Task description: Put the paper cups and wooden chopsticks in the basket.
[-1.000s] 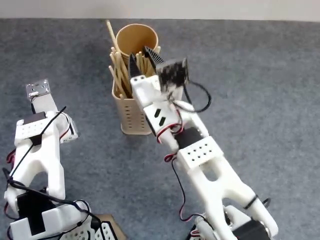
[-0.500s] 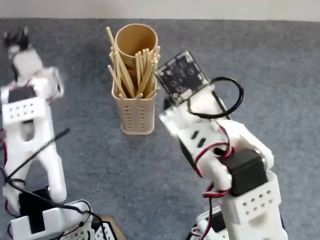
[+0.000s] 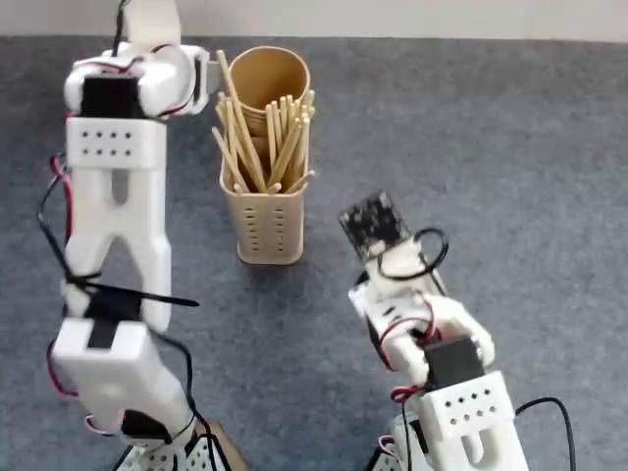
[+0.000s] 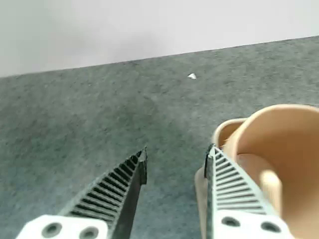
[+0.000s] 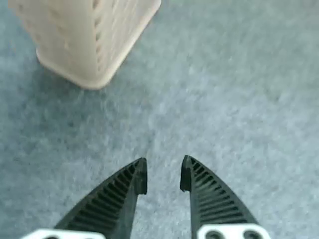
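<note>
Left pincer gapes beside paper cup.

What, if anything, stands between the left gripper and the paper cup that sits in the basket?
A chopstick leaning up out of the basket does. The left gripper hangs with open jaws right beside the paper cup, and only bare carpet shows between the jaws. The cup stands in the basket with the chopsticks beside it.

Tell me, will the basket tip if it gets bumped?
Probably, if pushed high: the basket looks tall and narrow, with chopsticks and a paper cup sticking above its rim. Likely light too, given its holed walls.
</note>
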You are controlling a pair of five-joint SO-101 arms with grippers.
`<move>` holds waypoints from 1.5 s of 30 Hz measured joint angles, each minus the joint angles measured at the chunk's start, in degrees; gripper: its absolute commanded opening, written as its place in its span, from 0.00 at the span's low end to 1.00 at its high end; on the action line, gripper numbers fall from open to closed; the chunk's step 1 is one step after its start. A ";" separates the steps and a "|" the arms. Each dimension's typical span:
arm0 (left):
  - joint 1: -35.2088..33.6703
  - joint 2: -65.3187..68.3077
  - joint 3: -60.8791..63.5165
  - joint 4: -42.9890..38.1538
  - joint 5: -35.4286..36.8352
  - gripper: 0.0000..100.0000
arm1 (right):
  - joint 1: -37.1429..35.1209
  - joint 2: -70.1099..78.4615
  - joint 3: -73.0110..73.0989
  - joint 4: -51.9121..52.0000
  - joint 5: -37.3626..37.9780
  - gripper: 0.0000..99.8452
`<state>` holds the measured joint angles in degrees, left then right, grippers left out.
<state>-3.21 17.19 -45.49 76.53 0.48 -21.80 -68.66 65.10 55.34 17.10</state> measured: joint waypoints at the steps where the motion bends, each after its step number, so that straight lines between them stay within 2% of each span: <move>1: 0.62 1.93 -3.87 1.93 0.00 0.21 | 0.00 -1.14 2.02 -0.70 0.00 0.12; 6: 2.81 6.07 -22.86 11.87 0.00 0.21 | 0.00 -4.31 8.62 -3.60 0.00 0.12; 9: 2.55 6.33 -30.07 16.09 0.00 0.21 | 0.00 -4.57 9.85 -4.31 0.00 0.12; 15: 2.20 8.88 -30.42 21.63 0.00 0.21 | 0.26 -4.92 10.11 -4.22 0.00 0.12; 18: 0.44 6.77 -29.19 24.88 0.00 0.21 | 3.69 -5.27 9.93 -1.32 0.00 0.12; 20: -1.14 2.81 -26.11 25.32 0.00 0.21 | 7.12 -6.33 7.03 0.79 -1.14 0.09; 22: -2.29 -3.78 -21.80 25.41 0.00 0.20 | 10.99 -9.05 2.55 4.22 -4.04 0.01; 26: -2.46 -22.95 -7.21 25.41 -0.09 0.16 | 15.65 -17.93 -3.87 11.16 -6.51 0.02; 29: -2.64 -39.56 9.85 25.32 -0.18 0.16 | 16.18 -26.37 -2.20 13.98 -6.51 0.02; 31: -2.73 -49.67 23.56 22.33 -0.26 0.16 | 16.35 -32.09 1.32 14.51 -6.51 0.02; 39: -2.64 -80.88 83.87 -4.57 -2.55 0.16 | 17.58 -35.52 14.86 12.40 -6.51 0.02; 42: -2.55 -90.46 101.10 -13.01 -2.55 0.16 | 20.31 -36.13 19.16 12.13 -6.51 0.02; 45: -2.64 -98.20 114.29 -17.14 -2.55 0.16 | 23.21 -36.04 22.51 12.13 -6.51 0.02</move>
<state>-5.85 -81.01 68.79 59.38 -2.07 1.41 -104.70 87.60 67.47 10.59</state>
